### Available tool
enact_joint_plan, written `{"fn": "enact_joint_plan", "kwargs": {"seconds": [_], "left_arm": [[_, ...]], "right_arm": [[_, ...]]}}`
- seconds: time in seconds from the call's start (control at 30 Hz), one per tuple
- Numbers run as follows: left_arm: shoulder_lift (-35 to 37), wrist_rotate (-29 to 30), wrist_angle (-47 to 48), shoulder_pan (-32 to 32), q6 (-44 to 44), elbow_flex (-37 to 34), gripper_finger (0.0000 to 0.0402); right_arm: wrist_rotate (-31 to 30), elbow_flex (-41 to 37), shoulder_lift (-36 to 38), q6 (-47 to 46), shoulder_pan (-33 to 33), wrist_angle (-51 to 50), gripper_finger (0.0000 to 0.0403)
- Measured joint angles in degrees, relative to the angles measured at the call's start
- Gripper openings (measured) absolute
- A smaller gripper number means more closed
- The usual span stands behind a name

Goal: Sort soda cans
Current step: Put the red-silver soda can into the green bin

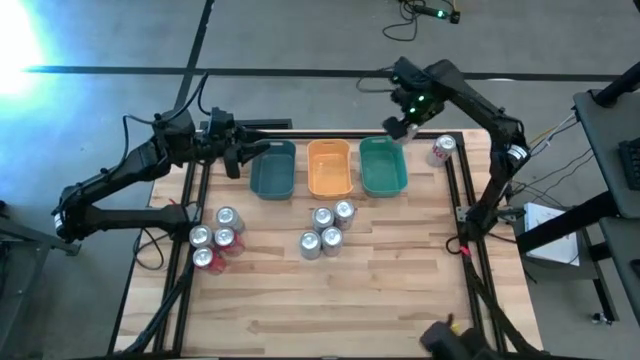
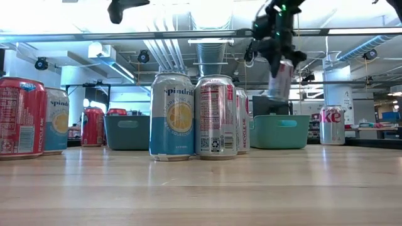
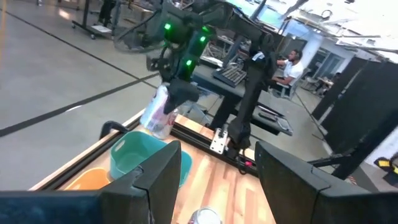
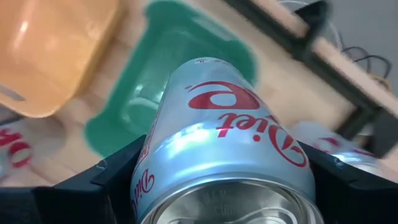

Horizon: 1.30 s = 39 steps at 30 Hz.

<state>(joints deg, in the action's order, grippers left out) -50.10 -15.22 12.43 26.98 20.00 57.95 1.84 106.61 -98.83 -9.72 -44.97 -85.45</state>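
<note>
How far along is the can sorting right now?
Barely started: the teal, orange and green plastic trays look empty. The right gripper holds a silver Diet Coke can above the green tray. Two can clusters, one can by the right edge and red cans by the teal tray remain. The left gripper waits open.

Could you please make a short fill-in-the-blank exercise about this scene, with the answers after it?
1. The right gripper holds a silver Diet Coke can above the ____ tray.
2. The tray between the other two is ____ in colour.
3. The left gripper hovers, open, beside the ____ tray.
4. One can stands alone near the table's ____ edge.

Answers: green; orange; teal; right
</note>
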Motion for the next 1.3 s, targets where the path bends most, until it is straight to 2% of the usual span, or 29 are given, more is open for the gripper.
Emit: {"fn": "enact_joint_plan", "kwargs": {"seconds": [0.2, 0.37, 0.5, 0.67, 0.77, 0.97, 1.1, 1.3], "left_arm": [[0.6, -1.3, 0.0, 0.0, -2.1, 0.2, 0.019], [1.9, -3.9, 1.3, 0.0, -4.3, 0.4, 0.019], [2.5, -3.8, 5.4, 0.0, -5.8, 0.4, 0.019], [2.8, -2.9, 9.1, 0.0, -5.5, 0.4, 0.019], [2.7, -0.1, 8.8, 0.0, -3.6, 0.4, 0.019], [2.7, 1.3, 1.1, 0.0, -0.9, 0.4, 0.019], [3.0, 5.4, -2.5, 0.7, -2.6, 0.6, 0.019], [2.5, 3.6, 1.9, 2.9, -5.6, 5.3, 0.019]], "right_arm": [[-0.9, -2.5, -3.1, -7.7, 4.4, 6.3, 0.0299], [-4.9, -2.7, -7.3, -12.0, 5.1, 7.0, 0.03], [-5.0, -2.7, -10.4, -14.5, 5.1, 8.7, 0.0301], [-4.9, -2.7, -13.2, -15.5, 5.2, 11.0, 0.0301], [-4.9, -2.8, -14.3, -15.5, 5.6, 11.6, 0.0301], [-4.9, -3.0, -15.7, -15.1, 5.6, 13.1, 0.0301], [-4.9, -3.3, -15.8, -15.7, 5.7, 13.0, 0.0301], [-4.4, -4.9, -16.2, -17.5, 5.7, 13.7, 0.0302]]}}
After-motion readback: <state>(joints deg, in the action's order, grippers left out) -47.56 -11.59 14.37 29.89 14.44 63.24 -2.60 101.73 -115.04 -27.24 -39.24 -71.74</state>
